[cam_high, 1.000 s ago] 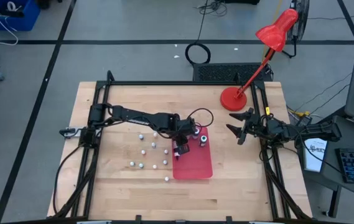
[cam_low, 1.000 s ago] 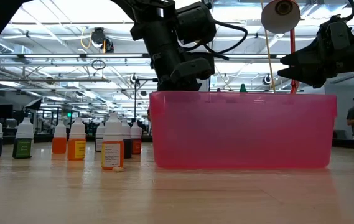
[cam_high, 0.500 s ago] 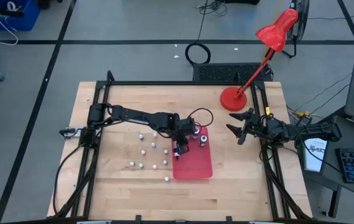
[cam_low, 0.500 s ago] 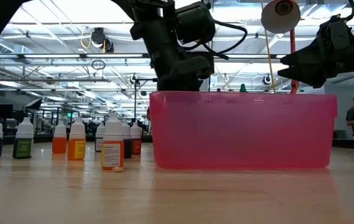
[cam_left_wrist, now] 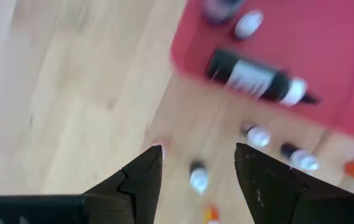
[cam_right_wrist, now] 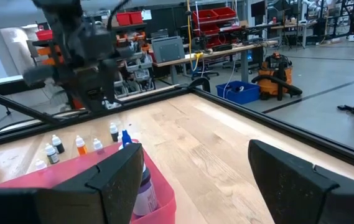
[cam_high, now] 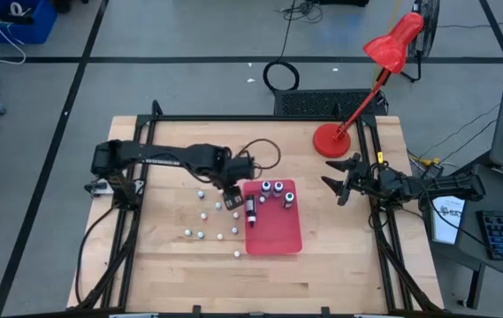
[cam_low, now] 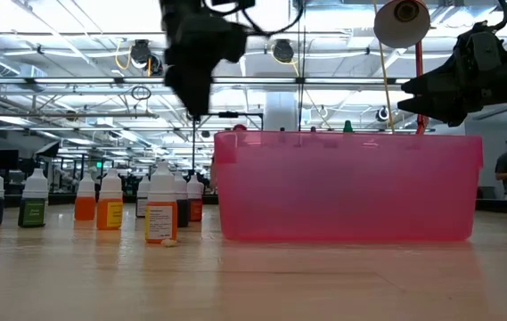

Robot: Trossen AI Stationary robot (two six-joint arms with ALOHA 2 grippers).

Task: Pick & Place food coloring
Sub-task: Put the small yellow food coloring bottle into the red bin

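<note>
Overhead camera looks straight down on the whole surface [cam_high: 171,243]; a low one sights level across it into the room; each wrist camera peers closely past its own fingers. All four share the red tray [cam_high: 278,231] [cam_low: 351,187] [cam_left_wrist: 344,56] [cam_right_wrist: 71,186]

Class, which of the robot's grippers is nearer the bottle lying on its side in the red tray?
Left gripper, just beside the lying bottle at the red tray edge; right gripper waits past the tray's other side.

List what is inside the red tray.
The red tray holds five food coloring bottles: four upright toward its far edge, one lying on its side. Their label colours can't be read from above.
</note>
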